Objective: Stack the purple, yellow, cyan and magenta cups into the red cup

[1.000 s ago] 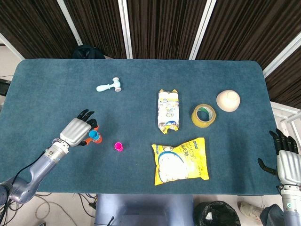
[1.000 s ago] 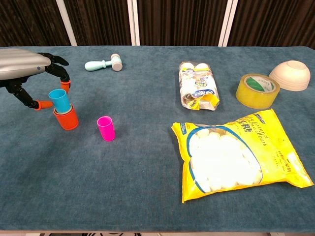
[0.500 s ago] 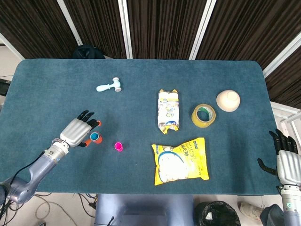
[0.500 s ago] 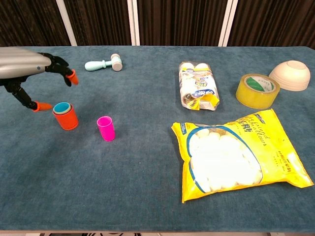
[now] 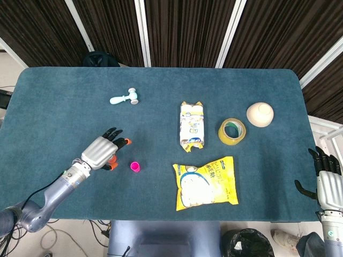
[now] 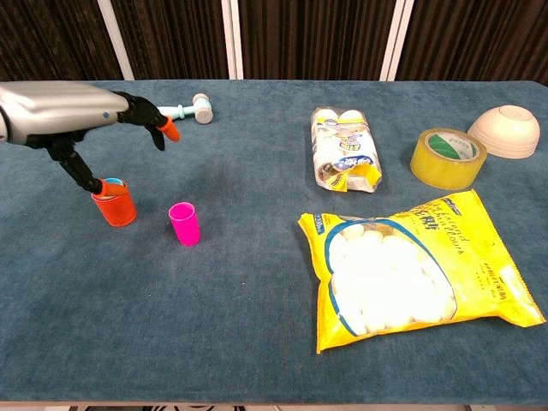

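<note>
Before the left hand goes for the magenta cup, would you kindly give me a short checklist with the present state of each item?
1. Left hand holds nothing, fingers spread: ok.
2. Cyan cup is seated in the red cup, only its rim showing: ok.
3. Thumb clear of the stack: not ok; the chest view shows its tip right at the cyan rim, so lift before moving sideways.
4. Magenta cup stands upright, mouth up, apart from the red cup: ok.
5. Purple and yellow cups already inside the stack: cannot tell, they are hidden.
6. Right hand sits off the table's right edge, out of the way: ok.
</note>
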